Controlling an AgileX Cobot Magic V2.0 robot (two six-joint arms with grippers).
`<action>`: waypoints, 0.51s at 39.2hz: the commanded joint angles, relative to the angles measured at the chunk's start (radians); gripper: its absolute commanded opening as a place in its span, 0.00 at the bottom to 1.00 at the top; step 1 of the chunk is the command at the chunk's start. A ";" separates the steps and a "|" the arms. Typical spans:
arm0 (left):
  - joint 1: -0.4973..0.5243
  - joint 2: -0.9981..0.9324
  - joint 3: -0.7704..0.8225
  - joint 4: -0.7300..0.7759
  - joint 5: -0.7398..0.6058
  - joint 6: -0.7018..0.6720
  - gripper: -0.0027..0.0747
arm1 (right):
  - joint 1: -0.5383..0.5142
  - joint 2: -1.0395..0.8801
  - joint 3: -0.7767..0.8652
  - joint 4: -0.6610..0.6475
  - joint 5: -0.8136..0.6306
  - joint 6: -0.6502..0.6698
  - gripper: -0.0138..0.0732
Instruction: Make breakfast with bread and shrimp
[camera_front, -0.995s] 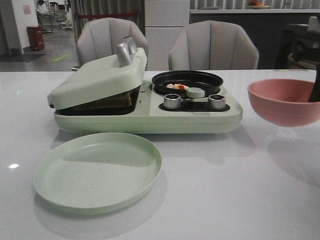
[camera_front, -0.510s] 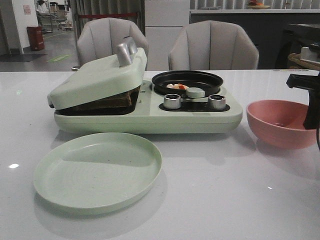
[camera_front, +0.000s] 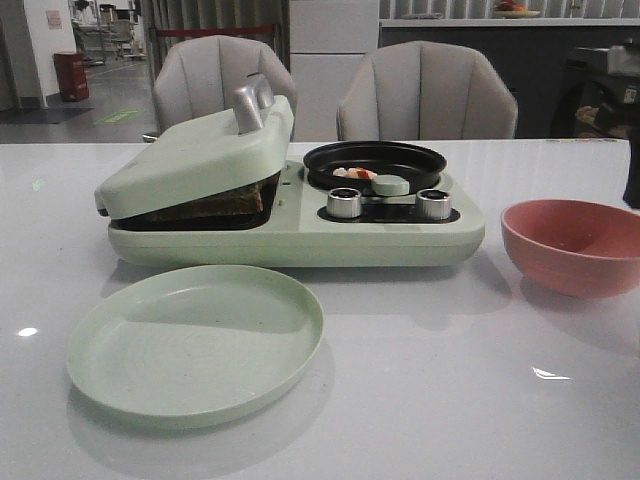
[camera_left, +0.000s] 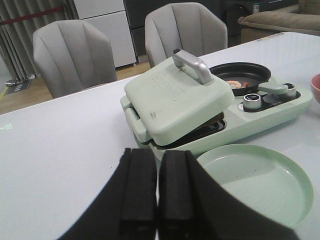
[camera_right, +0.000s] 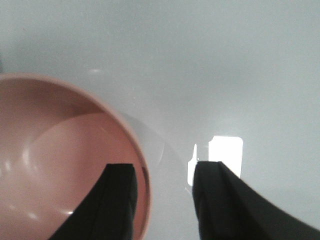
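The bread (camera_front: 215, 204) lies in the pale green breakfast maker (camera_front: 290, 240), under its half-lowered lid (camera_front: 190, 160). The shrimp (camera_front: 355, 173) lie in the maker's black round pan (camera_front: 375, 160) and also show in the left wrist view (camera_left: 234, 83). A pink bowl (camera_front: 575, 245) stands on the table to the right of the maker. My right gripper (camera_right: 162, 200) is open just above the bowl's (camera_right: 60, 150) rim, one finger over the inside and one outside. My left gripper (camera_left: 158, 190) is shut and empty, on the near left side of the maker (camera_left: 175, 100).
An empty pale green plate (camera_front: 195, 340) lies in front of the maker and shows in the left wrist view (camera_left: 255, 182). Two metal knobs (camera_front: 345, 203) sit on the maker's front. Two grey chairs (camera_front: 425, 90) stand behind the white table (camera_front: 450, 380).
The pink bowl came down from the air onto the table at the right. My right gripper let it go and is now just above its rim.
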 joint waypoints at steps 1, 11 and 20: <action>-0.008 0.010 -0.024 -0.008 -0.078 -0.010 0.18 | 0.002 -0.121 -0.074 -0.004 0.000 -0.014 0.61; -0.008 0.010 -0.024 -0.008 -0.078 -0.010 0.18 | 0.031 -0.305 -0.075 0.027 -0.090 -0.031 0.61; -0.008 0.010 -0.024 -0.008 -0.078 -0.010 0.18 | 0.096 -0.423 -0.073 0.096 -0.110 -0.096 0.61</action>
